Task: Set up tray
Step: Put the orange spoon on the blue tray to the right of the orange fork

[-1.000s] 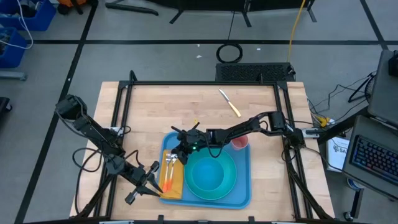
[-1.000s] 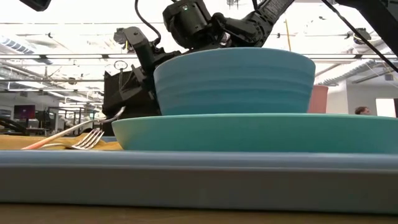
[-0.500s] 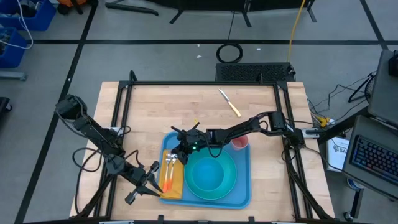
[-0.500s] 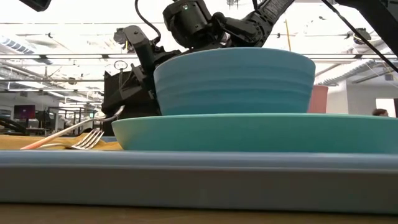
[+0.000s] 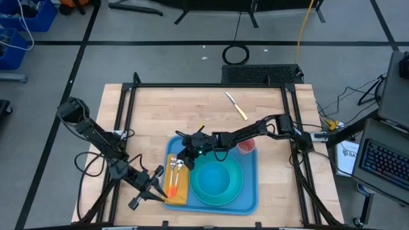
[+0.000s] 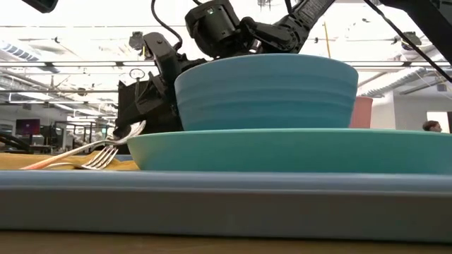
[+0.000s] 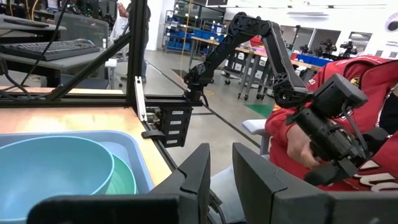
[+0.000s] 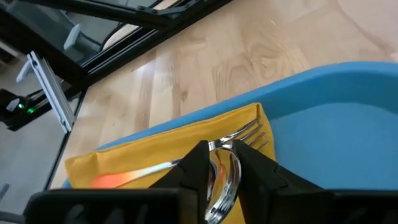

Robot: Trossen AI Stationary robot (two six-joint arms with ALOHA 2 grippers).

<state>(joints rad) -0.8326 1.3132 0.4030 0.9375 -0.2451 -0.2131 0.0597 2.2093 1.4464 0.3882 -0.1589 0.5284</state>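
The light-blue tray lies near the table's front edge and holds a turquoise plate with a bowl on it. It also holds a pink cup and a yellow napkin. A fork lies on the napkin. My right gripper reaches over the napkin's far end and is opening around a spoon. My left gripper waits beside the tray's near left corner, its fingers a narrow gap apart with nothing between them. My right gripper has the spoon's bowl between its two fingers, one at each side. It comes from the table's right, slanting a little downward. The bowl end is raised above the napkin. The shaft slopes down to the orange handle end, which rests on the napkin.
A knife lies on the bare wood toward the table's far edge. Black frame posts run along both sides of the table. In the left wrist view a person in red sits beyond the table.
The spoon's bowl has turned in the right gripper. In the low view it showed thin and edge-on before, and now its broad face shows, slightly lower. Both arms have stayed where they were.
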